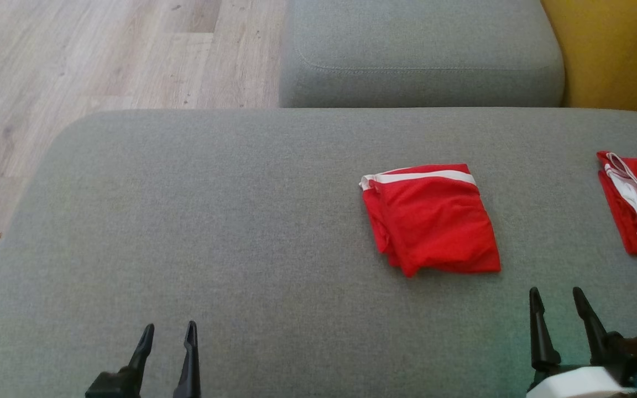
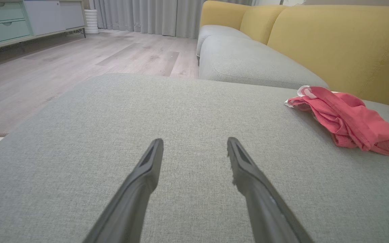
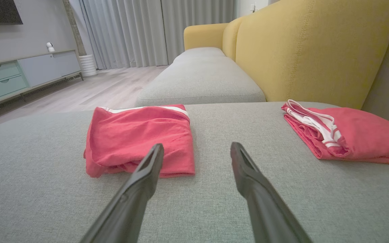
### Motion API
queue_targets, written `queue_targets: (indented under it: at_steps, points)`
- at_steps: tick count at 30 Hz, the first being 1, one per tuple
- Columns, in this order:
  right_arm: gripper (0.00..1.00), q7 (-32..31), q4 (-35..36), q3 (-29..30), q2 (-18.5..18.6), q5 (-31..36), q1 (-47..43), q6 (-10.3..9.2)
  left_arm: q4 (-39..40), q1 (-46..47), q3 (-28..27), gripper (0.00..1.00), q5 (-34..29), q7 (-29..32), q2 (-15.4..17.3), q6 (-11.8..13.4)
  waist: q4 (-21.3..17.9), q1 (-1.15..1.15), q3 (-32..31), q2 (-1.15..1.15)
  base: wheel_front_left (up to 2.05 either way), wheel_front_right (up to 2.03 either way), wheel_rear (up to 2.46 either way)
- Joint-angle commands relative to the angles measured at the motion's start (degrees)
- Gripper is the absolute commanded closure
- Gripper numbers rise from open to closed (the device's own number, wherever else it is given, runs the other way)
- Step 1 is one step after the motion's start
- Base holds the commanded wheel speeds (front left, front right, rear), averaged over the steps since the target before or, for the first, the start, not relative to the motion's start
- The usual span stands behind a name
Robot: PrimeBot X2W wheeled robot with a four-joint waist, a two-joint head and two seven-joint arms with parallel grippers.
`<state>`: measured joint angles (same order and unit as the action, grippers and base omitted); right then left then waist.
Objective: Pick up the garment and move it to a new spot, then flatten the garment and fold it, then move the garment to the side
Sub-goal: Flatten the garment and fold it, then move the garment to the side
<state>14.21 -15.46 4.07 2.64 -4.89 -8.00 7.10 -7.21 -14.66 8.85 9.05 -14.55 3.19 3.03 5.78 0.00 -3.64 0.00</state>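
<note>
Cushion (image 1: 213, 221) grey, rounded at the far-left corner, where it drops to wood floor (image 1: 75, 55). The far edge abuts a second grey seat (image 1: 418, 50), with a yellow backrest (image 1: 617, 50) at far right. Garment (image 1: 432, 221) lies folded right of centre on the cushion, white stripe along its far edge, near corner slightly ragged, well inside every cushion edge. A broad run of bare fabric reaches from it to the left edge. Another red piece (image 1: 636, 204) with striped trim lies near the right border, apart from the garment, with a strip of bare cushion between them. Left gripper (image 1: 170, 326) low at the near left, fingers pointing away over bare fabric, spread wide, holding nothing. Right gripper (image 1: 555, 291) at the near right, tips just short of the garment's near-right corner and not touching it, fingers wide apart, nothing between them.
</note>
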Motion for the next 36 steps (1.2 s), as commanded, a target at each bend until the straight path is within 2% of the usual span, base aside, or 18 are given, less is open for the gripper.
queue_targets:
  at_steps: [1,9,11,15,18,22,27,32,33,34,36]
  points:
    - [0.00,0.8,2.1,-1.1,0.5,-0.1,1.2,0.39,1.7,2.4,-1.6,0.00,-0.8,-0.4,-0.3,-0.1,0.0,0.00,0.1,0.00,0.00,0.00,0.00]
    - [0.00,0.1,2.4,-1.9,0.4,-2.7,3.6,0.39,2.2,2.8,-1.1,0.00,-0.4,-0.4,-0.3,0.1,0.1,0.00,1.4,0.00,0.00,0.00,0.00]
    - [0.00,-3.0,2.7,-3.2,1.1,-4.6,6.1,0.39,2.3,3.1,-0.6,0.00,-0.3,-0.4,-0.3,0.0,0.1,0.00,2.3,0.00,0.00,0.00,0.00]
    - [0.00,-13.9,2.6,-4.9,2.7,-11.5,13.6,0.39,2.9,5.0,0.6,0.00,0.2,-0.4,-0.3,-0.1,0.6,0.00,6.0,0.00,0.00,0.00,0.00]
    - [0.00,-21.8,-1.2,-3.3,3.8,-13.9,19.8,0.39,2.6,7.1,2.3,0.00,0.5,-0.4,-0.3,-0.3,1.9,0.00,8.0,0.00,0.00,0.00,0.00]
    - [0.00,-28.3,-8.4,0.3,3.3,-15.2,27.0,0.39,2.0,10.1,4.4,0.00,1.6,-0.4,-0.3,-0.1,4.4,0.00,10.4,0.00,0.00,0.00,0.00]
    - [0.00,-31.8,-18.9,3.7,3.8,-12.2,32.7,0.39,1.6,12.4,6.6,0.00,3.0,-0.4,-0.3,0.9,7.4,0.00,10.9,0.00,0.00,0.00,0.00]
    - [0.00,-32.3,-26.9,7.2,3.4,-9.6,35.6,0.39,1.6,12.6,7.8,0.00,3.4,-0.4,-0.3,1.8,8.5,0.00,10.5,0.00,0.00,0.00,0.00]
    - [0.18,-32.2,-28.1,7.7,3.3,-9.8,36.1,0.39,1.6,12.4,7.7,0.00,3.5,-0.4,-0.3,1.9,8.4,0.00,10.4,0.00,0.00,0.00,0.00]
    - [1.00,-31.9,-29.1,8.4,3.0,-10.4,36.6,0.39,1.7,12.3,7.6,0.00,3.5,-0.4,-0.3,2.1,8.1,0.00,10.3,0.00,0.00,0.00,0.00]
    - [1.00,-31.6,-30.7,8.6,2.8,-11.1,37.5,0.39,1.9,11.9,7.3,0.00,3.4,-0.4,-0.3,2.3,7.0,0.00,10.2,0.00,0.00,0.00,0.00]
